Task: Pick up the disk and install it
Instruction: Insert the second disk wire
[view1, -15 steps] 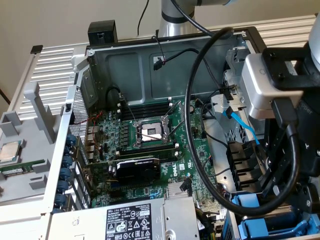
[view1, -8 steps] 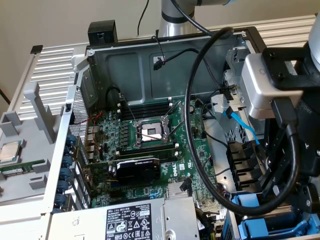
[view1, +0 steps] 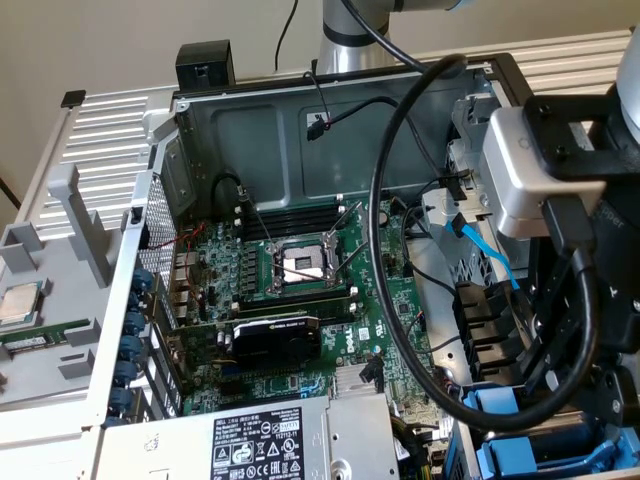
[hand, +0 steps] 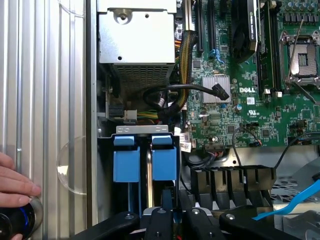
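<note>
The disk (hand: 145, 162) stands edge-on in the drive bay at the case's corner. Its two bright blue carrier tabs face the wrist camera, with a thin silver edge between them. My gripper (hand: 167, 212) sits right over it, its black fingers (hand: 159, 218) not gripping the blue carrier. In the exterior view the blue carrier (view1: 505, 405) shows at the lower right, under the arm's wrist and camera block (view1: 530, 170). Most of the disk's body is hidden inside the bay.
A grey power-supply box (view1: 290, 440) lies beside the bay. The motherboard with its open CPU socket (view1: 300, 265) fills the case floor. A thick black cable loop (view1: 385, 250) hangs from the arm. A blue flat cable (hand: 295, 202) lies nearby. A person's hand (hand: 15, 182) rests on a knob outside the case.
</note>
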